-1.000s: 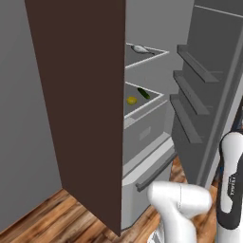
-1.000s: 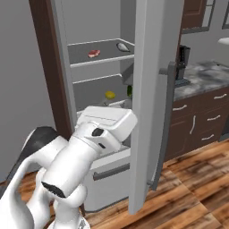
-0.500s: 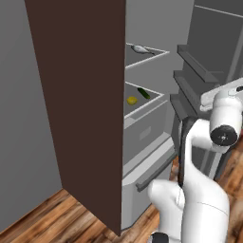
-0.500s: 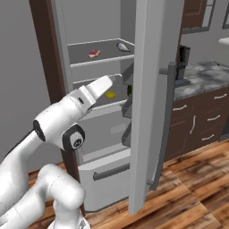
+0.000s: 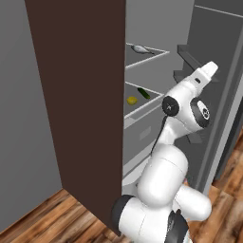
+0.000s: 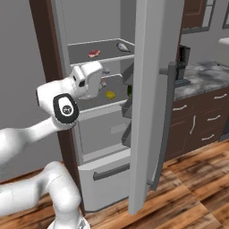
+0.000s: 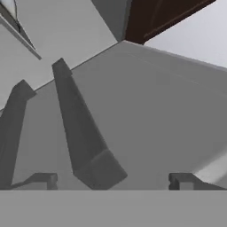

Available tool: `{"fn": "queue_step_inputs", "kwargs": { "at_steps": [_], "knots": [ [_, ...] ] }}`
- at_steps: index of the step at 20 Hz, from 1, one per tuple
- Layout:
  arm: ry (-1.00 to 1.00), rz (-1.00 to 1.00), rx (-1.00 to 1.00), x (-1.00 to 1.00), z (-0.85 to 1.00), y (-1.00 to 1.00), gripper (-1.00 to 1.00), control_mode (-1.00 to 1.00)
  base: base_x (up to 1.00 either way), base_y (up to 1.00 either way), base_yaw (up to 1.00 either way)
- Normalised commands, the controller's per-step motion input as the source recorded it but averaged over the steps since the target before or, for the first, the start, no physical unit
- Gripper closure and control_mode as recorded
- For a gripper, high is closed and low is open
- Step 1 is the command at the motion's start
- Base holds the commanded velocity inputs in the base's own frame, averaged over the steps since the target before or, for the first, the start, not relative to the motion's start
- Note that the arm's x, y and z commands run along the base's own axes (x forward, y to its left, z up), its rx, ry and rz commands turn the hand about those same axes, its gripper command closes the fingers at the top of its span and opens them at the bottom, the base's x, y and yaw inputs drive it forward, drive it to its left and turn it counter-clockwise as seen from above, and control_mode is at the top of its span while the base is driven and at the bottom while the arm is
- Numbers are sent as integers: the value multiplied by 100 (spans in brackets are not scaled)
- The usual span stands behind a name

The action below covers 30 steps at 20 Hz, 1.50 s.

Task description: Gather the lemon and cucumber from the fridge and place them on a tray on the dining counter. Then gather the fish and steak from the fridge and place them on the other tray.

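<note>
Inside the fridge [image 6: 147,89], door open, the lemon [image 6: 110,94], small, round, yellow, sits on the lower shelf w/ the dark green cucumber [image 5: 143,93] just beside it. Steak [image 6: 94,53], red-pink, lies one shelf up. Gripper [image 7: 113,181] spread wide, holding nothing.

Fridge [image 6: 147,89]: light grey door, dark grey bar handle [image 6: 164,125], dark grey interior, pale-edged shelves. Lemon [image 6: 110,94]: yellow. Cucumber [image 5: 143,93]: dark green. Steak [image 6: 94,53]: red-pink, whitish edging. Fish [image 6: 123,46]: silver-grey. Side panel [image 5: 80,95]: dark brown. Floor [image 6: 188,192]: reddish-brown wood planks. Kitchen counter, far right: grey marbled top, dark brown base. Arm [image 5: 180,114]: white, dark joints.
</note>
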Motion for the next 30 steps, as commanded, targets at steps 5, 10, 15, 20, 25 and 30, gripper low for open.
{"fn": "queue_step_inputs", "kwargs": {
  "at_steps": [5, 10, 15, 20, 25, 30],
  "knots": [
    [12, -7, 0, 30, -28, 0, -100, -100, 0, 0, 0],
    [14, -7, 0, 55, -4, -1, -100, -100, 0, 0, 0],
    [15, -9, 0, 62, 0, -17, -100, -100, 0, 0, 0],
    [7, -10, 3, 33, -1, -48, -100, -100, 0, 0, 0],
    [0, -12, 4, 8, 0, -69, -100, -100, 0, 0, 0],
    [0, -13, 4, 0, -2, -81, -100, -100, 0, 0, 0]
  ]
}}
